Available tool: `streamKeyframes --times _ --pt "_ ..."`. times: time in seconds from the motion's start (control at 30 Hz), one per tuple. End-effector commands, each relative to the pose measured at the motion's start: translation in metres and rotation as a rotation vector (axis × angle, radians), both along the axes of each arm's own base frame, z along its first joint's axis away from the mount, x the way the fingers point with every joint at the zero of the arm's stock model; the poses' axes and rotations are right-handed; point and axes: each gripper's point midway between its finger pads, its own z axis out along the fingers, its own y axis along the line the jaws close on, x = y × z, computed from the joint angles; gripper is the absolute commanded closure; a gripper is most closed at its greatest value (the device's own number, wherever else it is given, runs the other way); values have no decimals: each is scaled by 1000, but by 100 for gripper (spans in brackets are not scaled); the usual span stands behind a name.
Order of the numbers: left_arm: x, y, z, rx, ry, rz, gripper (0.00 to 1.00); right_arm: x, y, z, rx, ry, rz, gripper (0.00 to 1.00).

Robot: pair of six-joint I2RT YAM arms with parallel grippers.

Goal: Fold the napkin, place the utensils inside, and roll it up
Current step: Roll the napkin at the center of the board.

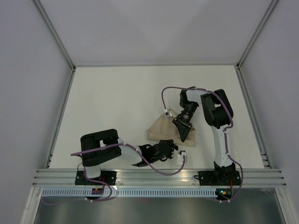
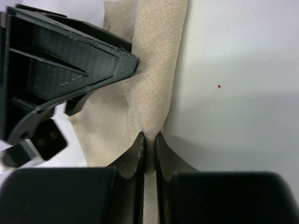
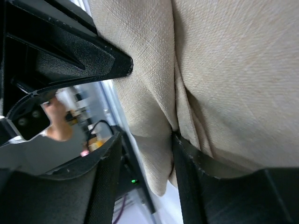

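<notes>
The left tool [image 2: 149, 141] is pinched tight on a narrow fold of the napkin [image 2: 152, 56], its two fingers almost meeting. The right tool [image 3: 147, 136] has its fingers apart, a hanging edge of the cloth lying against one. The napkin is plain beige-tan with a fine visible weave, bunched into creased folds between both tools, right of centre on the white counter [image 1: 117, 102].

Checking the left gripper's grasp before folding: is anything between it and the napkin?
Nothing visible does. The left gripper is shut directly on the napkin's edge, the cloth pinched between its fingers with no other object in the gap.
</notes>
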Motion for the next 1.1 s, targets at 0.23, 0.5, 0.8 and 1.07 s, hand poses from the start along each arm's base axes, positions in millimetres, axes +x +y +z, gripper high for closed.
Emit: streamKeyframes --times 0.23,0.5,0.8,1.07 --pt "-15 6 -8 -67 433 -52 98 84 14 62 177 -502 -184 40" --pt "-17 4 4 -115 839 -87 98 157 -33 111 172 -761 -521 41" --pt "-17 12 10 -103 1265 -98 98 139 -71 128 161 -1084 -510 40" --pt "-12 15 7 -6 1536 4 98 82 -45 114 163 -1174 -320 42"
